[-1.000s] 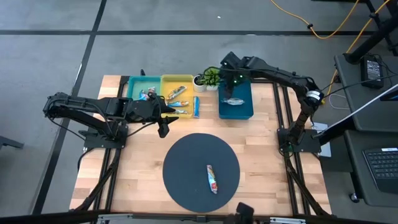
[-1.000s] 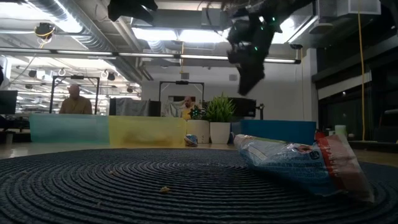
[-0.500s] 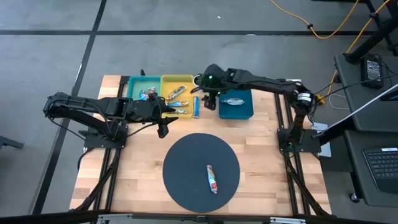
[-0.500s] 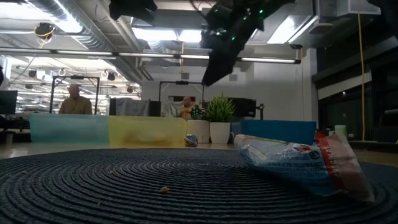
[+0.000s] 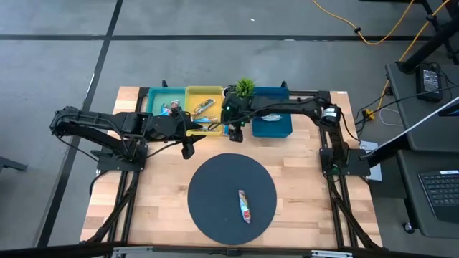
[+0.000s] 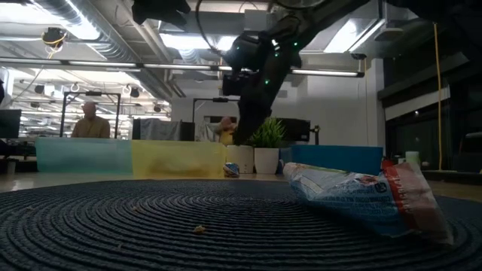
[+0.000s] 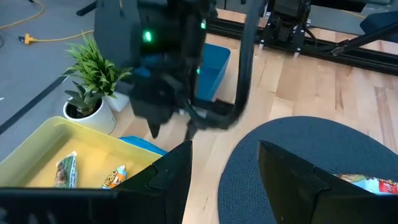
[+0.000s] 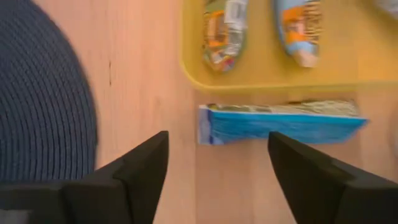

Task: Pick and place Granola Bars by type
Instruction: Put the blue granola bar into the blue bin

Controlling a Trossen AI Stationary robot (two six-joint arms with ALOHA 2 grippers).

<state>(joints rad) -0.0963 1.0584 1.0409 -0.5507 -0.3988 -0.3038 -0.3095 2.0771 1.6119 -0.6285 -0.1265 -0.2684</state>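
A blue-wrapped granola bar lies flat on the wood between the yellow tray and the blue bin. My right gripper hovers open just above it, with the bar crosswise ahead of the fingertips, not touching. It also shows in the high view and the left wrist view. A red, white and blue bar rests on the round dark mat. Several bars lie in the yellow tray, and two in the teal tray. My left gripper waits open near the yellow tray's near edge.
A small potted plant stands behind the gap between the yellow tray and the blue bin, close to my right arm. My two grippers are near each other at the trays' near side. People sit in the room beyond the table.
My right gripper has swung from above the blue bin toward the table's left, past the plant, and come down over the blue bar beside the yellow tray. The left arm has kept still.
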